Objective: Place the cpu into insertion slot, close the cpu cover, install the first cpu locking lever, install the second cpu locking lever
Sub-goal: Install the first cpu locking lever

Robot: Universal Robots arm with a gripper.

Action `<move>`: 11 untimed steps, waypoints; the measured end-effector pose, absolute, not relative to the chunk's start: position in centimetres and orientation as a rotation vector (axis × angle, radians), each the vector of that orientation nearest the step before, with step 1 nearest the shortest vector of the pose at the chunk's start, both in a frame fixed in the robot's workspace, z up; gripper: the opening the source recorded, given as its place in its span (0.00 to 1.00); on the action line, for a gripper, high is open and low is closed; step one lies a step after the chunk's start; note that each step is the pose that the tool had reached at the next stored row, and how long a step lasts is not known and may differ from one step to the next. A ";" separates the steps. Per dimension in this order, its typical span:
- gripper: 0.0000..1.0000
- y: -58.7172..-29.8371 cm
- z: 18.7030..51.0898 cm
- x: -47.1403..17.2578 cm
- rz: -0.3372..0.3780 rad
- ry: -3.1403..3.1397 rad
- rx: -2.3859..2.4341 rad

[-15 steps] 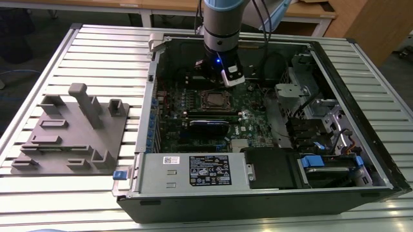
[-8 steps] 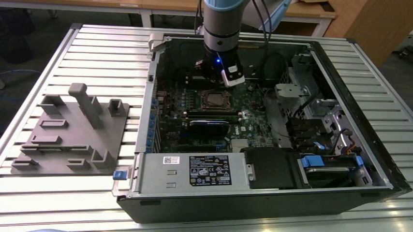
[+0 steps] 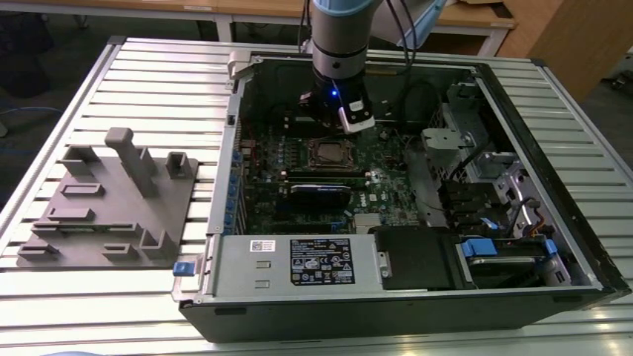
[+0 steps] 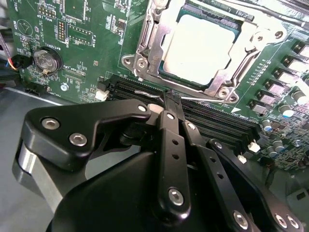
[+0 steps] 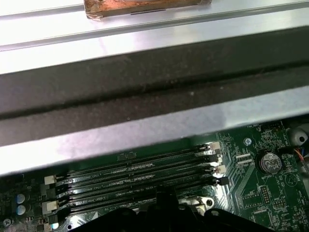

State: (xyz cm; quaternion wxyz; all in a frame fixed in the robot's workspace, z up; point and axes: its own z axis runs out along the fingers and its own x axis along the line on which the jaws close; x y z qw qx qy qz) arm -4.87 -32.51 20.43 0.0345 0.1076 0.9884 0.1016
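The cpu point(image 4: 200, 46), a square silver chip, lies flat in the insertion slot point(image 3: 330, 153) on the green motherboard. The cpu cover point(image 4: 148, 46), a silver frame with a square window, lies down around it. A thin silver locking lever point(image 4: 145, 92) ends beside the slot's edge, just off my fingertips. My gripper point(image 4: 171, 96) is shut, its black fingers pressed together with nothing seen between them, over the memory slots point(image 4: 217, 121) next to the slot. In the exterior view my gripper point(image 3: 327, 127) hangs inside the open computer case, just behind the slot.
The case point(image 3: 554, 148) lies open on a slatted metal table point(image 3: 148, 74). A grey fixture plate point(image 3: 109, 200) sits at the exterior view's left. A blue-edged card point(image 3: 322, 191) and the power supply point(image 3: 296, 263) lie in front of the slot. The case wall point(image 5: 145, 92) runs close behind the memory slots point(image 5: 135, 174).
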 end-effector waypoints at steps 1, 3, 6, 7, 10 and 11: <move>0.10 -32.5 20.4 -4.9 0.312 3.038 0.334; 0.10 -32.5 20.4 -4.9 0.312 3.035 0.349; 0.10 -32.4 20.4 -4.9 0.309 3.028 0.388; 0.10 -32.4 20.4 -4.9 0.309 3.026 0.398; 0.10 -32.2 20.4 -4.9 0.308 3.022 0.419; 0.10 -32.2 20.4 -4.9 0.308 3.021 0.424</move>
